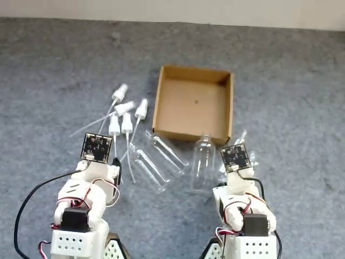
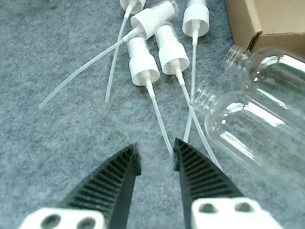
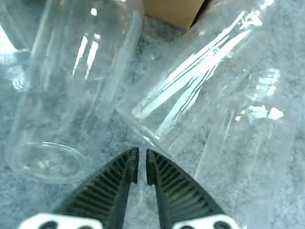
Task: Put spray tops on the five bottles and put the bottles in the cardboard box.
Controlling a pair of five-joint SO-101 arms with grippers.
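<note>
Five spray tops (image 1: 127, 124) lie left of the cardboard box (image 1: 193, 102), five uncapped bottles (image 1: 202, 162) in front of it (all outside); left gripper (image 2: 156, 160) stands slightly open, right gripper (image 3: 142, 164) nearly closed, both holding nothing.

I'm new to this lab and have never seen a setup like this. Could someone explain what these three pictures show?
These are two small robot arms side by side, each ending in a two-fingered gripper. One picture looks down over the table from a fixed camera. The other two come from a camera on each arm's wrist, so they look along that arm's own black jaws. On the grey mat lie white spray tops with long thin tubes, clear bottles and an open cardboard box. The left gripper is a little open near the spray tops. The right gripper is all but closed above the bottles. Neither holds anything.
</note>
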